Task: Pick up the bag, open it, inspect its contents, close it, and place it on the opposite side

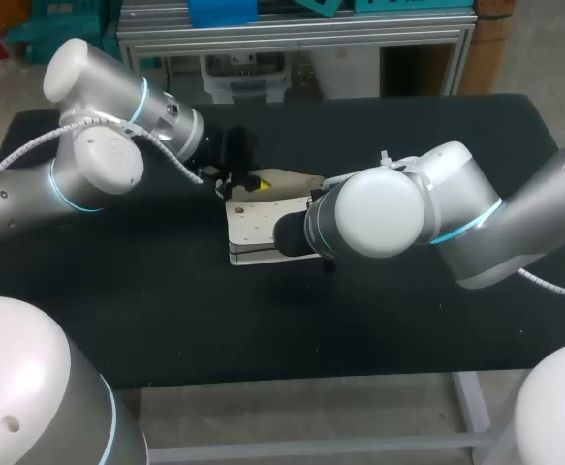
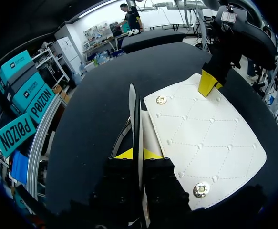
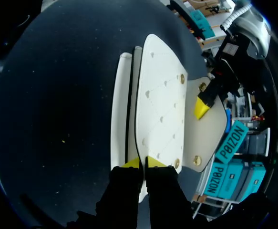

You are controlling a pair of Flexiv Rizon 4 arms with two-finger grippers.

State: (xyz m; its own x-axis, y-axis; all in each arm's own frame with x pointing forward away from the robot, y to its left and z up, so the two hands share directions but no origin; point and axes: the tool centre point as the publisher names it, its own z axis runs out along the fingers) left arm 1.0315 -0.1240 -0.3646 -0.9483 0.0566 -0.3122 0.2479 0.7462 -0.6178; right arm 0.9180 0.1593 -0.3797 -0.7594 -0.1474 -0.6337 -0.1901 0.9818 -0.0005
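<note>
White quilted bag [image 1: 260, 225] lies mid-way on the black table [image 1: 408, 320], flap open. Left gripper [image 2: 138, 153] pinches one thin edge of it; right gripper [image 3: 142, 163] pinches the opposite edge, the bag stretching ahead of both

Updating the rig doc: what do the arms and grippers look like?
Both match: left arm and right arm have silver-grey tubular links, white rounded joint caps, glowing blue rings, white ribbed cables. The left gripper and right gripper are black with bright yellow tips.
</note>
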